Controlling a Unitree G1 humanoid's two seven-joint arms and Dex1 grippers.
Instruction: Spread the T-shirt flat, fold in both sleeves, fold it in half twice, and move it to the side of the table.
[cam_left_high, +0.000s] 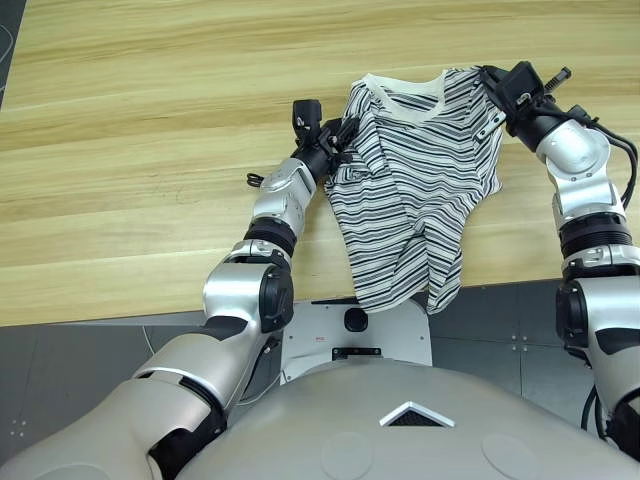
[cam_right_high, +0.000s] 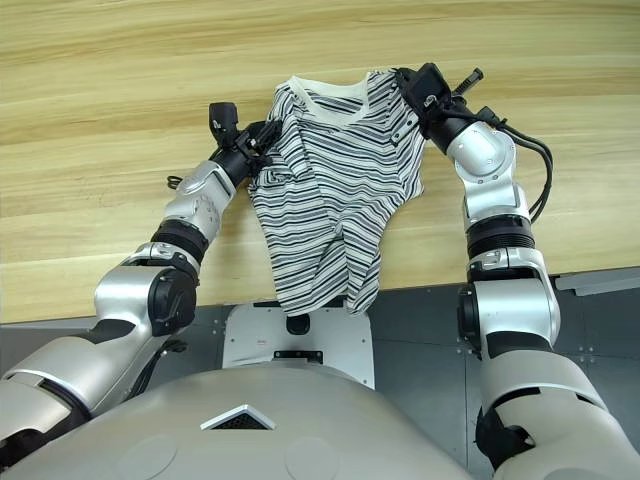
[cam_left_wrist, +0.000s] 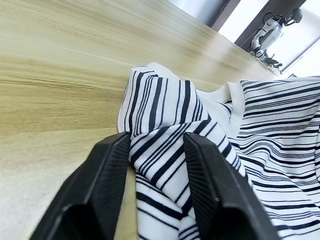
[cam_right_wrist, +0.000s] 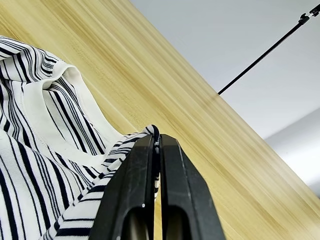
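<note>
A black-and-white striped T-shirt (cam_left_high: 415, 190) with a white collar (cam_left_high: 405, 95) lies on the wooden table (cam_left_high: 140, 150), its hem hanging over the near edge. My left gripper (cam_left_high: 338, 138) is shut on the shirt's left shoulder; in the left wrist view the cloth (cam_left_wrist: 165, 155) is bunched between the black fingers (cam_left_wrist: 105, 185). My right gripper (cam_left_high: 495, 95) is shut on the right shoulder, and the right wrist view has its fingers (cam_right_wrist: 142, 200) pressed together on a thin striped fold (cam_right_wrist: 150, 132). The shirt is narrowed and wrinkled between the two grips.
Bare wood stretches to the left of and beyond the shirt. The table's near edge (cam_left_high: 150, 315) runs in front of me, with grey floor (cam_left_high: 80, 370) below it. A black cable (cam_right_high: 535, 195) loops beside my right forearm.
</note>
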